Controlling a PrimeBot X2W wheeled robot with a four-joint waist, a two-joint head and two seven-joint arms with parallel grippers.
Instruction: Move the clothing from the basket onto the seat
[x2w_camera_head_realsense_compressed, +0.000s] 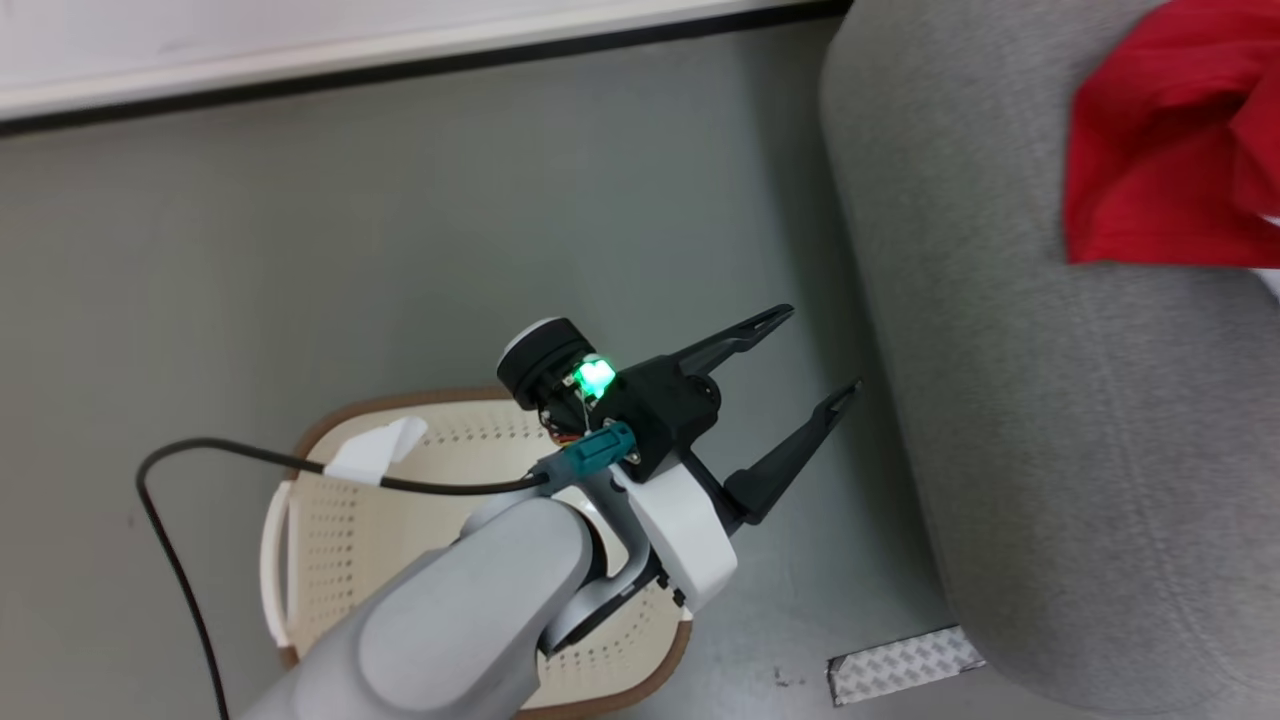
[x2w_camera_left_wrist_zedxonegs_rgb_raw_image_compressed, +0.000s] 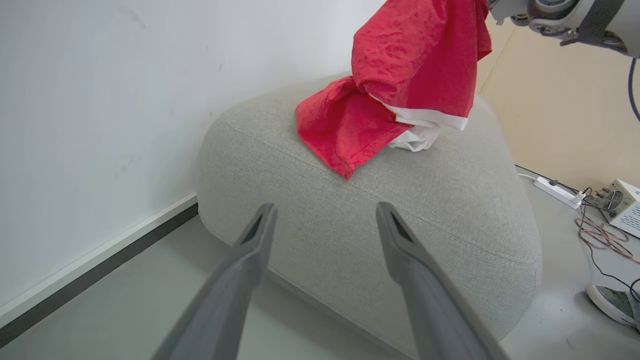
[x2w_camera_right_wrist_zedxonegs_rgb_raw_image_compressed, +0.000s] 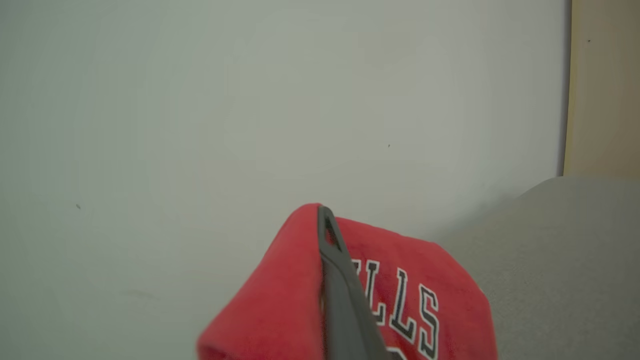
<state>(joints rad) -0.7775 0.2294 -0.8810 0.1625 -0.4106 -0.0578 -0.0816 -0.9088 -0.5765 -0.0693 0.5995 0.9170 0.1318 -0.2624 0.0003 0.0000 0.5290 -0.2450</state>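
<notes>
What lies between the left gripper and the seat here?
Only bare grey floor. In the head view the open left gripper ends short of the seat, with nothing in the gap. The left wrist view agrees.

Left pincer (x2w_camera_head_realsense_compressed: 822, 350) spread wide, right pincer (x2w_camera_right_wrist_zedxonegs_rgb_raw_image_compressed: 324, 215) clamped tight

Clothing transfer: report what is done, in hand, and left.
Done: red clothing already touches the seat. In hand: right end effector shut on it, not yet released. Left: release; left end effector is open, the basket looks empty where visible.
</notes>
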